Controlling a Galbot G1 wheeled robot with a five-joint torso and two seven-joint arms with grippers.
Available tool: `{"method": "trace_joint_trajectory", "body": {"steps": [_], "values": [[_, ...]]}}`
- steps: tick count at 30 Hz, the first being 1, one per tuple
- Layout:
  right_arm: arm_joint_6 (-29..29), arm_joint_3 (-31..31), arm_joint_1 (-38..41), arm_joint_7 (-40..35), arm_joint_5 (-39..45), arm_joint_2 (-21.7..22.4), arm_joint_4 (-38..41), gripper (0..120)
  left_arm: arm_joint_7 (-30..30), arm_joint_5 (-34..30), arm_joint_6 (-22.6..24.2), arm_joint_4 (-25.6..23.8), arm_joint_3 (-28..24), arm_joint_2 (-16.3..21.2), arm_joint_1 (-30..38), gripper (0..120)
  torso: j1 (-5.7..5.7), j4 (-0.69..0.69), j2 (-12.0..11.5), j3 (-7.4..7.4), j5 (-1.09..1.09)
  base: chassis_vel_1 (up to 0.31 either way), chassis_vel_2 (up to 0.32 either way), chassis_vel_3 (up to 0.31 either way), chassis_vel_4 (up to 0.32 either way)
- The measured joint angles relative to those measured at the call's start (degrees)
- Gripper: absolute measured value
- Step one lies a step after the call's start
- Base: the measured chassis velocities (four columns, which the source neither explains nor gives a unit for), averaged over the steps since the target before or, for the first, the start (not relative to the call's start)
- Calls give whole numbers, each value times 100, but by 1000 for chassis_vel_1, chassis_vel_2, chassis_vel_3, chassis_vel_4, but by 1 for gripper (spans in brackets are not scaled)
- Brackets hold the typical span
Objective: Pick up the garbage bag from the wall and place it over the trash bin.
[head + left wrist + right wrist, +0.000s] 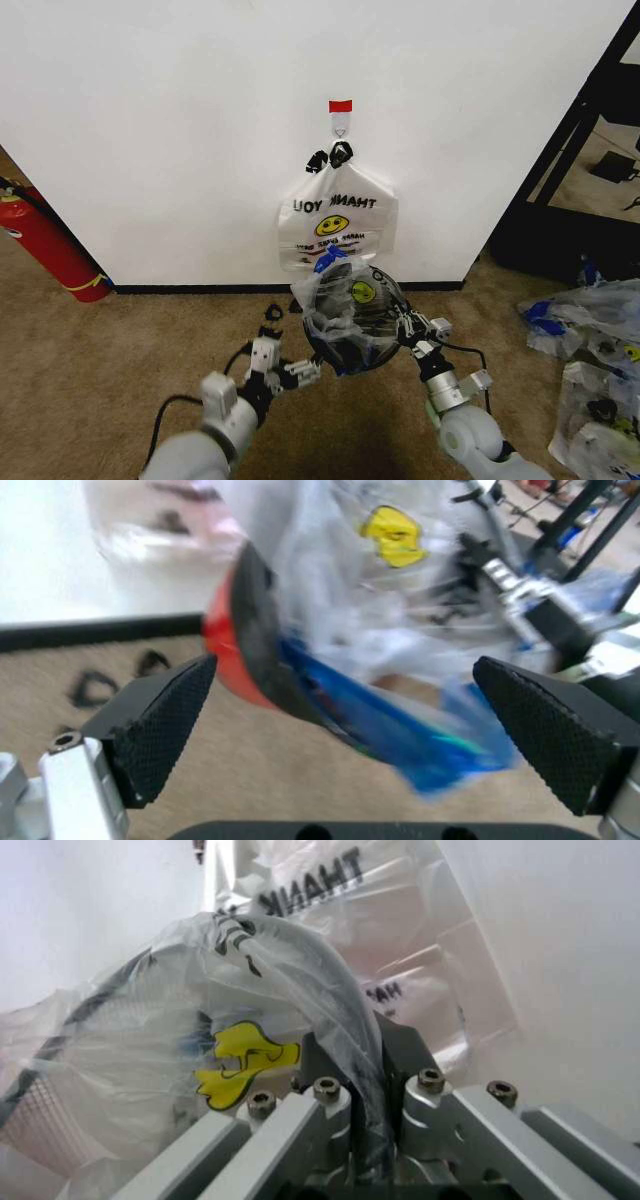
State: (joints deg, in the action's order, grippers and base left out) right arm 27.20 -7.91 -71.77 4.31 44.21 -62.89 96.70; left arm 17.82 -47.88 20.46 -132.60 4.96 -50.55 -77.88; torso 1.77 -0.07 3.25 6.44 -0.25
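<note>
My right gripper (370, 1095) has its jaws pinched tight on the rim of the trash bin (372, 330) and the plastic stretched over it. The garbage bag (350, 305) is draped over that black mesh bin, smiley uppermost, blue tabs at the bin's wall-side edge; the bin is tipped, its mouth towards me, off the carpet (120, 350) just in front of the wall (200, 130). My left gripper (355, 727) has its jaws spread wide, empty, just beside the bin's red base, touching nothing. A second smiley bag (338, 225) with black clips hangs on the wall hook (341, 127) directly behind the bin. A fire extinguisher (50, 245) stands well left of the bin
</note>
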Motion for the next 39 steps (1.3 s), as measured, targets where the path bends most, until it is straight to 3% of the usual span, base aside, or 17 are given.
{"method": "trace_joint_trajectory", "body": {"steps": [4,14,23,25,31,33,39], "values": [[46,118,164,-132,-114,-263,-144,0,537,-1006,529,-149,-118,59,264,100,0,3,0,0,1,0,0,0,0],[89,227,300,-161,-272,-441,-210,0,897,-1075,781,306,-455,-186,667,99,0,0,0,-1,1,0,0,0,0],[85,238,387,-156,-269,-411,-225,0,995,-1167,893,295,-513,-209,671,68,0,1,0,-1,2,0,0,0,0],[83,239,390,-156,-268,-412,-226,0,994,-1176,891,294,-512,-210,670,65,0,1,0,-1,2,0,0,0,0],[61,277,447,-153,-239,-424,-244,0,966,-1309,872,317,-483,-232,666,36,0,1,0,-1,2,0,0,0,0],[55,281,449,-153,-235,-423,-244,0,957,-1313,865,323,-480,-237,666,33,0,1,0,-1,2,0,0,0,0],[43,283,474,-163,-198,-397,-241,0,814,-1286,755,366,-446,-255,608,6,0,1,0,-1,2,0,0,0,0]]}}
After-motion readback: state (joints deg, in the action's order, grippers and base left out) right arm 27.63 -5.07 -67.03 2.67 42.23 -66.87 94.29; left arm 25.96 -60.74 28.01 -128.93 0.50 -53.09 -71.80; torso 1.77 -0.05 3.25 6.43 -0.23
